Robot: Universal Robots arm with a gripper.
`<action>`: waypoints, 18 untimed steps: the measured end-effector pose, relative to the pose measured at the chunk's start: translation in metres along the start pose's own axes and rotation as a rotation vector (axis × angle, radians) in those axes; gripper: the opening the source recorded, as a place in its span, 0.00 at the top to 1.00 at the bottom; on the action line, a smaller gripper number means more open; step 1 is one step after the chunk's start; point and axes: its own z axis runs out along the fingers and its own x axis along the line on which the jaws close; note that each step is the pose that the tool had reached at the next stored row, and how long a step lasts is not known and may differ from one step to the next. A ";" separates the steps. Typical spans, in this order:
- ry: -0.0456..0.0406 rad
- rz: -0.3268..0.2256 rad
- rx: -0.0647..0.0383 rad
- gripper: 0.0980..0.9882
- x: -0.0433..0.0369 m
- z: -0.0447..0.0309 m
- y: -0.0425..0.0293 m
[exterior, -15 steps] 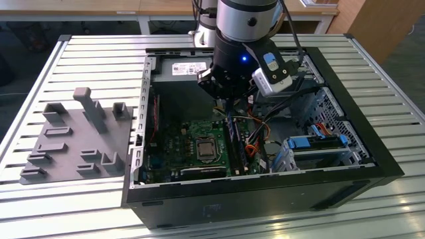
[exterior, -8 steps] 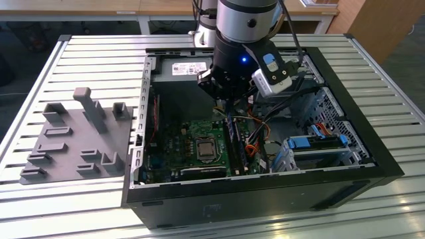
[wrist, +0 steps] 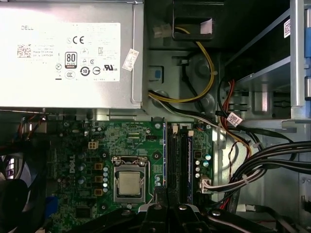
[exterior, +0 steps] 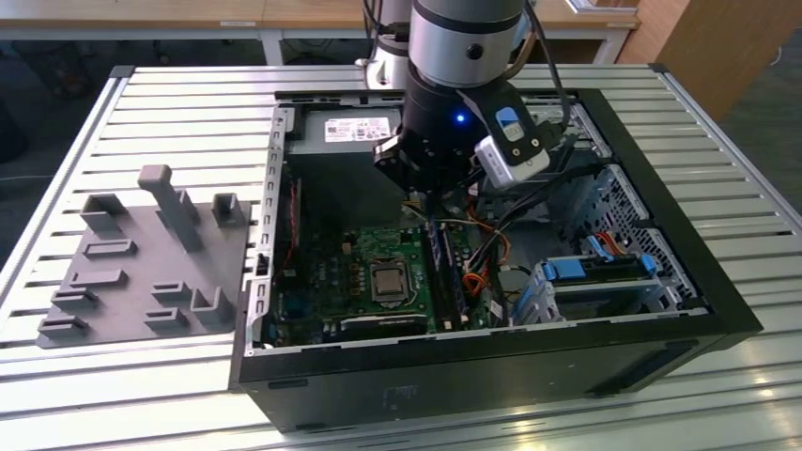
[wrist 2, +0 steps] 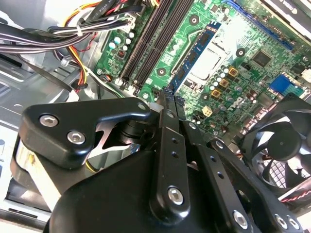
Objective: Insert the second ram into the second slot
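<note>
Pincer (wrist 2: pixel 167 93) is clenched, blue ram stick betw. its tips, just over the DIMM slots (wrist: pixel 179 160). Blue second ram (wrist 2: pixel 198 51) hangs over a slot beside the CPU socket (wrist: pixel 129 182). Insertion is not yet done.

Cable bundle (wrist: pixel 272 162) just beside memory slots (wrist: pixel 182 162)

Slatted metal tabletop (exterior: pixel 176 103) carries open black computer case (exterior: pixel 476 381) (side panel off), grey fixture plate (exterior: pixel 131 265) just beside.
</note>
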 end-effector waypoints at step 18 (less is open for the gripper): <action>0.0002 0.001 0.000 0.98 -0.0027 0.0187 -0.0051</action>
